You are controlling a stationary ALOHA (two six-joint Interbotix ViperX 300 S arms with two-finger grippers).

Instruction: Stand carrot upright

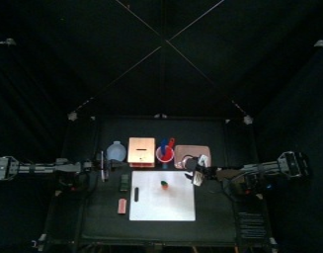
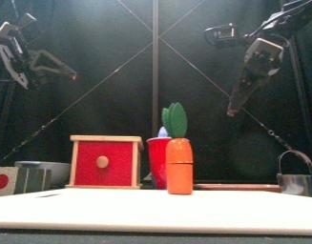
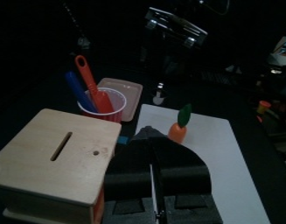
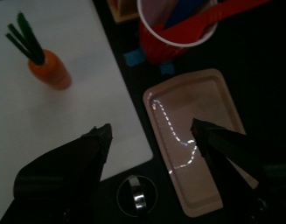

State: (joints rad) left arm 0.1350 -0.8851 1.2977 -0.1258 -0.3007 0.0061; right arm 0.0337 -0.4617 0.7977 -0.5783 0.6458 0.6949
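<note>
Behind the white sheet (image 1: 165, 195) on the bench (image 1: 105, 222) runs a row of other items. A wooden box (image 2: 105, 162) with a red front and round knob stands back left of the sheet; its top carries a slot, seen in the left wrist view. Beside it stands a red cup (image 2: 158, 161) holding an orange-red stick (image 3: 87, 77) and a blue one (image 3: 75, 87). A tan tray (image 4: 198, 131) lies just off the sheet's far right corner, with nothing lying in it. A grey object (image 1: 117, 151) sits left of the box, and a small red block (image 1: 121, 206) lies on the bench left of the sheet. At the right edge of the front view a metal container (image 2: 296, 179) with a wire handle stands.

The carrot (image 2: 180, 164) stands upright on the sheet near the middle of its far half, in front of the cup and near the tray. Its long axis is vertical: orange body on the sheet, green leaves pointing up. Nothing touches it.

The right pincer (image 2: 251, 81) hangs high above and to the right of the carrot, its jaws wide apart and holding nothing; in its wrist view they frame the tray. The left pincer (image 3: 153, 188) rests raised at the left, beside the box; its jaws appear closed together, with nothing between them.
</note>
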